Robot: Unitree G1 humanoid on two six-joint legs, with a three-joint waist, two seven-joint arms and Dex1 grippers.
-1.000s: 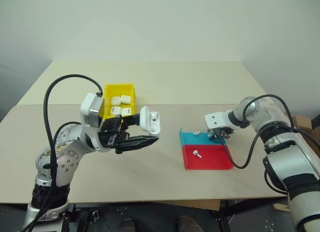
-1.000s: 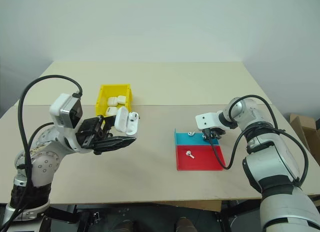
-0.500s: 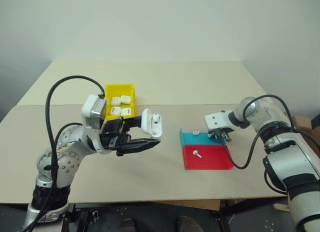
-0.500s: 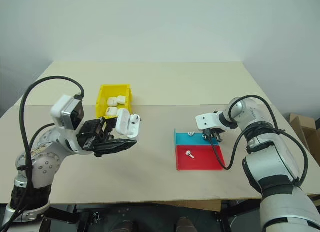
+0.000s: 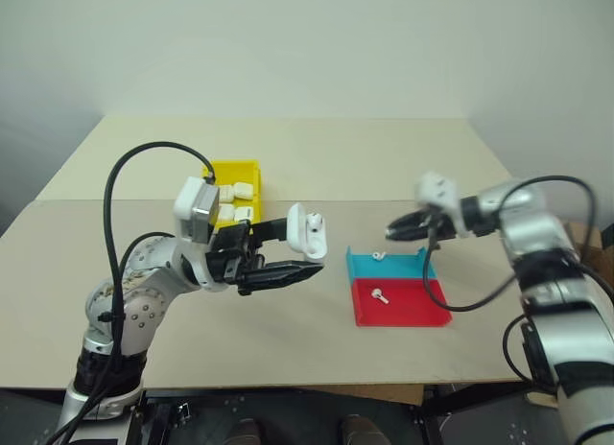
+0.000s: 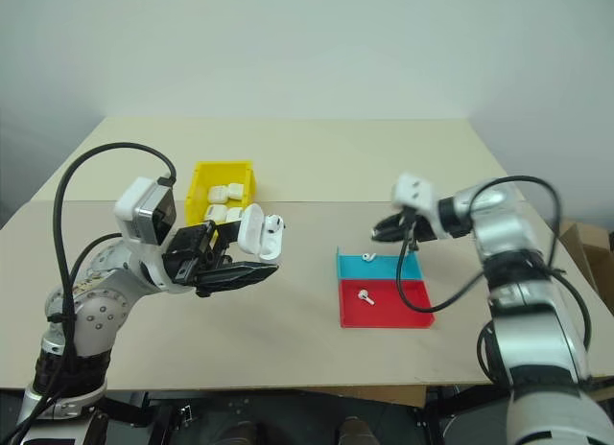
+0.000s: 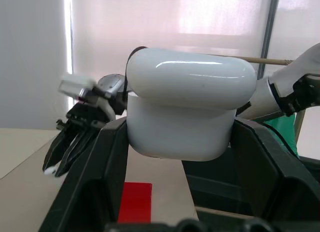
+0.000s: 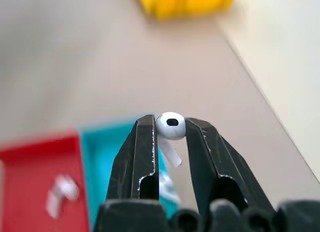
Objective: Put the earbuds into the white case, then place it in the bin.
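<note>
Raised off the blue-and-red tray [image 5: 400, 296], the right end effector [image 8: 170, 126] now hangs above it, pinching one earbud [image 8: 170, 127]. Left end effector [image 5: 297, 253] has stayed closed on the open white case [image 5: 307, 231] over the bench [image 5: 317, 167]. Two earbuds [image 5: 380, 294] lie in the tray. Farther back sits the bin [image 5: 236, 170], holding look-alike cases [image 5: 240, 190].

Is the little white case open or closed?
Open. The case, held in the left fingers, has its lid flipped up, with an earbud already inside.
</note>
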